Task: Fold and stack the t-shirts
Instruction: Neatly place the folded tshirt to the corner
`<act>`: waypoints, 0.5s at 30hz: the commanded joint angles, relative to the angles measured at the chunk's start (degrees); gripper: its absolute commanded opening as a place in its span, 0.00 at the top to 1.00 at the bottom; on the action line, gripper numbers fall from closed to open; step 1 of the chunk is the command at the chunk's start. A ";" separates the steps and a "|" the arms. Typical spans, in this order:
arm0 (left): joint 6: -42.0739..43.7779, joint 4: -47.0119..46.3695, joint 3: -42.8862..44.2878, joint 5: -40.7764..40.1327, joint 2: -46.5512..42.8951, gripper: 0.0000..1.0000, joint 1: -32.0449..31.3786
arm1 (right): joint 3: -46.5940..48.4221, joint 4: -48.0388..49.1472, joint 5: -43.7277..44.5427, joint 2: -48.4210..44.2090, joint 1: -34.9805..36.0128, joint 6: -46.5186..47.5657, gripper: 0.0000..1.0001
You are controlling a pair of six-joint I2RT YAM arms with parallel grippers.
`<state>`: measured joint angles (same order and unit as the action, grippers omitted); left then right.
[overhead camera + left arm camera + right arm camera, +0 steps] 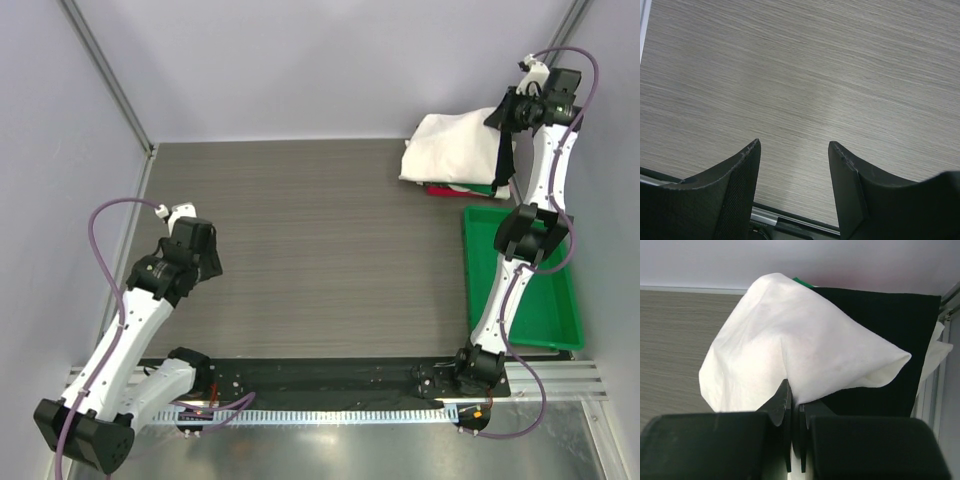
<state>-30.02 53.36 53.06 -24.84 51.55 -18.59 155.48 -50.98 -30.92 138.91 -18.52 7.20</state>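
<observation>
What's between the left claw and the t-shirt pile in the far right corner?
Nothing visible. Only bare grey wood-grain tabletop lies between the open left claw and the cloth t-shirt pile; the green plastic tray sits nearer, off that line.

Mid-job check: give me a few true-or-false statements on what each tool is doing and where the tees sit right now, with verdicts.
1. The right tool is shut on the white tee. True.
2. The left tool holds a black tee. False: it is open over the table, holding nothing.
3. The white tee lies in the tray. False: it tops the pile beyond the tray.
4. In the right wrist view, a black tee shows behind the white tee. True.
</observation>
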 commanded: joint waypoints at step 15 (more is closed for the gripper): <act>-0.57 -1.95 0.29 -0.12 1.98 0.43 0.22 | 7.12 8.09 0.52 0.75 -7.93 -5.00 0.99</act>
<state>-30.00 53.36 53.06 -24.80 53.56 -18.59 159.85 -48.86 -29.76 141.75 -23.53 4.29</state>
